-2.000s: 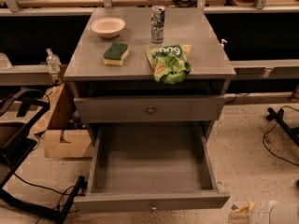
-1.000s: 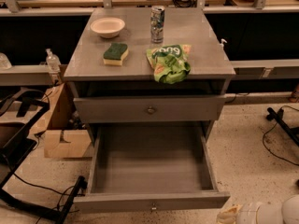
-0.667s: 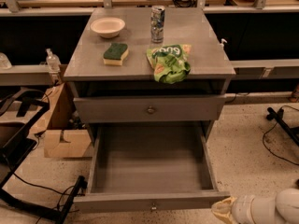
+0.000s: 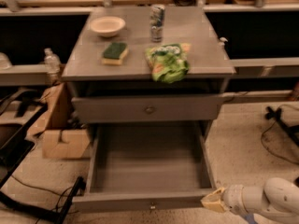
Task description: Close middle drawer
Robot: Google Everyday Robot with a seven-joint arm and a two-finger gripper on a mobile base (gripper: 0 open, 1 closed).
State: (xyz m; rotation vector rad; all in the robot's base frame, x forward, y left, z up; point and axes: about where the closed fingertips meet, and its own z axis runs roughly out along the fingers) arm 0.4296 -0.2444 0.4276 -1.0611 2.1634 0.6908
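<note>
The middle drawer [image 4: 149, 164] is pulled far out of the grey cabinet and shows a plain grey, empty inside. Its low front panel [image 4: 140, 201] runs along the bottom of the view with a small round knob [image 4: 152, 206] in its middle. My gripper [image 4: 213, 200] comes in from the lower right on a white arm [image 4: 266, 200]. Its yellowish tip sits at the right end of the front panel, close to the drawer's front right corner.
The taller drawer [image 4: 148, 108] above is shut. On the cabinet top are a bowl [image 4: 107, 25], a can [image 4: 157, 16], a green sponge [image 4: 115, 52] and a green chip bag [image 4: 167, 62]. A cardboard box [image 4: 65, 143] and cables lie at the left.
My gripper and white arm have moved in from the lower right edge leftwards to the drawer's front right corner. The drawer stands as before.
</note>
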